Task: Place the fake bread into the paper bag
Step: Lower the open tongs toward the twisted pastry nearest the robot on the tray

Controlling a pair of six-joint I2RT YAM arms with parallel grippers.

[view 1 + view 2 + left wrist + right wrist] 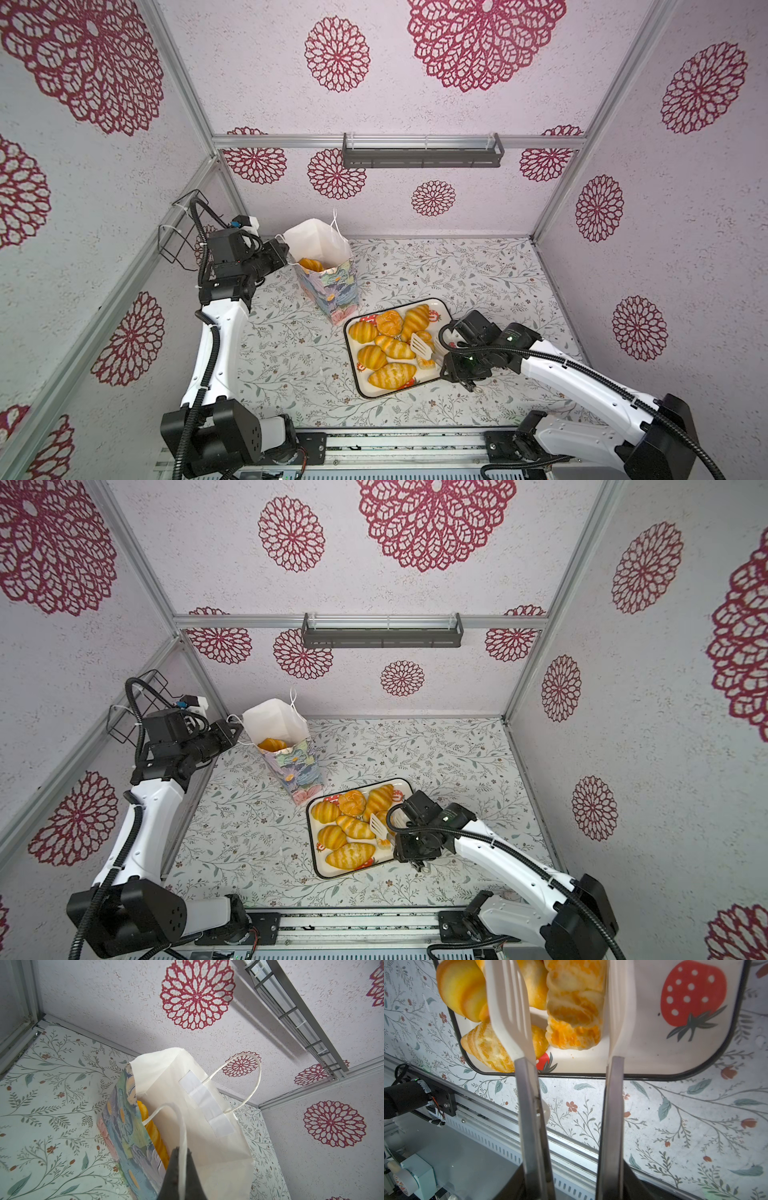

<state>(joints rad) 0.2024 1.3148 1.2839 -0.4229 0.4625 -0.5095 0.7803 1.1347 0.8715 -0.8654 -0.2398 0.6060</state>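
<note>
Right gripper (575,1186): clamped on a pair of tongs (508,1007), my fingers outside the two metal arms. The arms stand apart. The white slotted heads sit either side of a pale braided piece (573,1012) on the tray (695,1068). One head lies against its side and the other shows a gap, so I judge the piece bracketed, not yet squeezed or lifted.

Left gripper (182,1174): closed, pinching the near cord handle (182,1124) of the paper bag (207,1142). The bag is upright with its mouth open, at the far left of the table (457,270), just beside the tray's far left corner.

Done: one long golden piece (153,1132) is inside the bag, leaning along the painted wall. It shows through the mouth in both top views. I cannot see whether anything lies beneath it.

Left: the rest of the fake bread (390,349) is on the tray, near centre, right of the bag. In a top view I count about eight pieces: striped croissants, a round roll (389,323) and two small pale pieces by the tong heads. The count is rough where pieces overlap.

Judgement: early in the task, with one piece seen placed and most remaining. The step in hand is picking the next piece. The carry then goes far-left to the bag mouth, which my left grip holds open.
</note>
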